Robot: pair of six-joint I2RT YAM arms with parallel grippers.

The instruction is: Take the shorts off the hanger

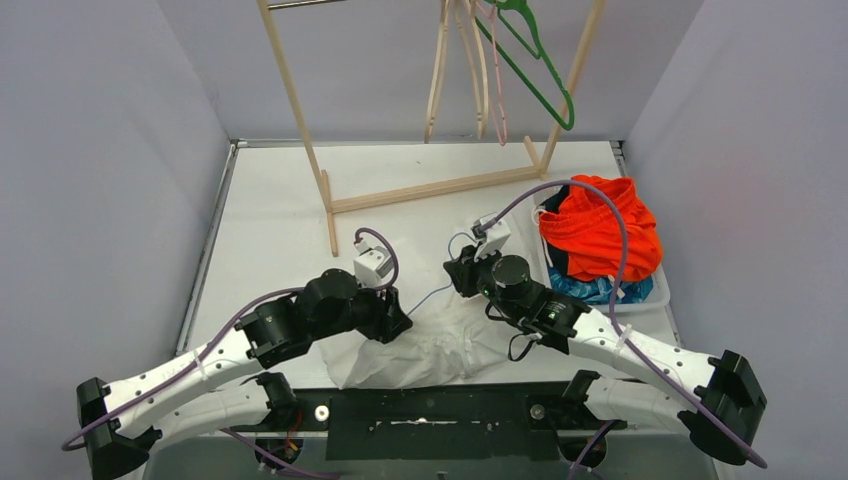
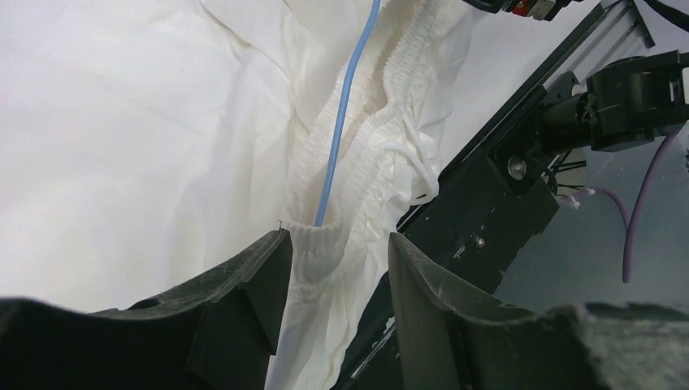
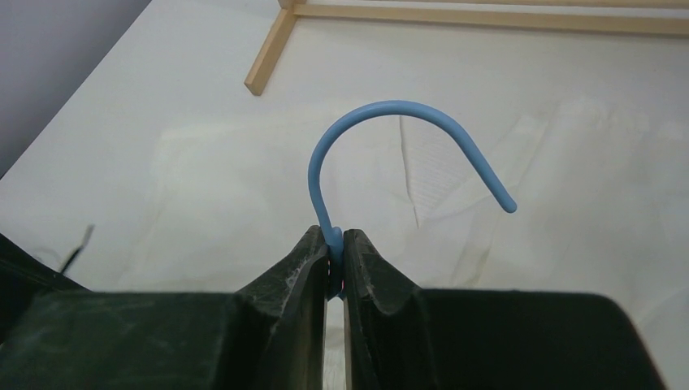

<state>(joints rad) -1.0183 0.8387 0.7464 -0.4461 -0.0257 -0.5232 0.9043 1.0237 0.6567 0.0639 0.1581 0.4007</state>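
Note:
White shorts [image 1: 430,345] hang crumpled above the table between the two arms, their gathered elastic waistband [image 2: 382,122] facing up. A thin blue hanger [image 2: 345,106] runs into the waistband. My left gripper [image 2: 337,240] is open just above the waistband's end, and the fabric sits loosely between its fingers. In the top view it [image 1: 395,325] rests at the shorts' left edge. My right gripper [image 3: 337,236] is shut on the neck of the blue hanger's hook [image 3: 382,114], which curves up and to the right. It [image 1: 462,270] hovers by the shorts' upper edge.
A clear bin [image 1: 655,290] at the right holds orange shorts [image 1: 600,230] on top of darker and blue-patterned pairs [image 1: 590,290]. A wooden rack [image 1: 430,188] stands at the back with a green hanger [image 1: 535,75] and pale hangers [image 1: 440,70]. A black mounting plate [image 1: 430,420] spans the near edge.

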